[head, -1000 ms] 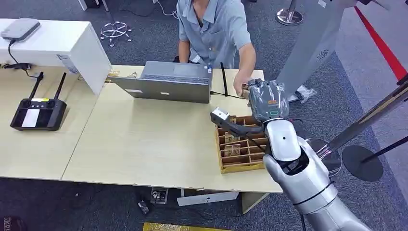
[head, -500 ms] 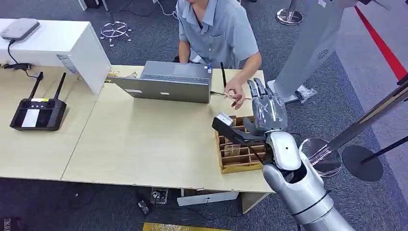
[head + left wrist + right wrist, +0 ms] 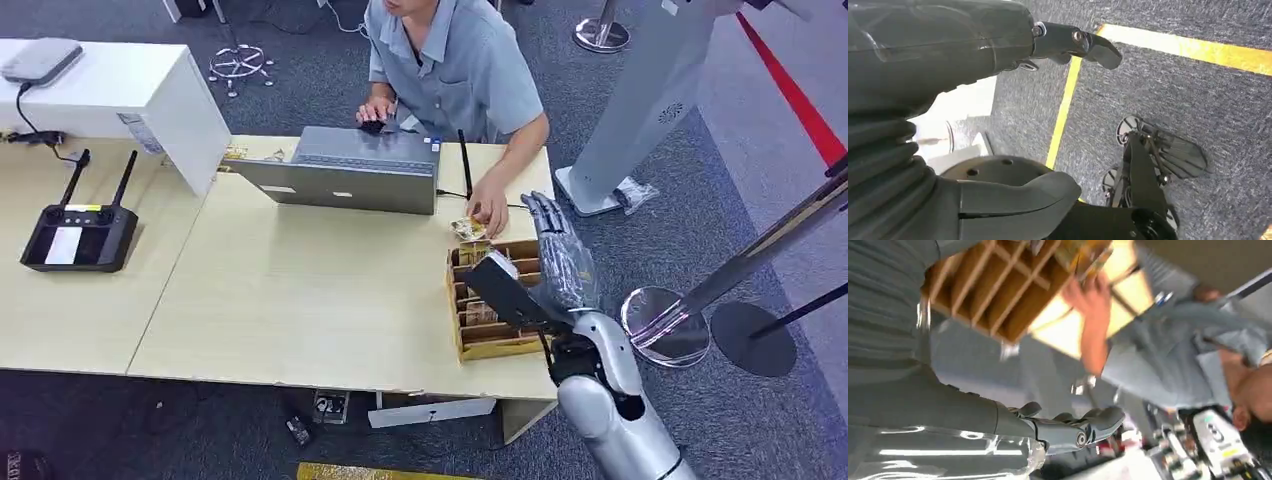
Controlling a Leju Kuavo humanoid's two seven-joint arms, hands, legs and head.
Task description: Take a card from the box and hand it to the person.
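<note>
A wooden box (image 3: 495, 345) with slotted compartments and several cards sits at the table's right front corner; its grid (image 3: 998, 295) shows in the right wrist view too. My right hand (image 3: 560, 258) hovers above the box's right side, fingers stretched out and apart, holding nothing. The person's hand (image 3: 488, 215) presses a card (image 3: 467, 230) onto the table just behind the box. The same hand (image 3: 1088, 297) and card (image 3: 1083, 252) appear in the right wrist view. My left hand (image 3: 998, 50) hangs over the floor with its fingers extended and nothing in it.
An open grey laptop (image 3: 345, 170) lies in front of the seated person (image 3: 445, 60). A black remote controller (image 3: 75, 235) lies on the left table and a white cabinet (image 3: 120, 95) stands behind it. Stanchion bases (image 3: 665, 325) stand right of the table.
My right hand has pulled back from the person toward me, its fingers spread and empty. The person's hand took the card and lowered it onto the table behind the box.
</note>
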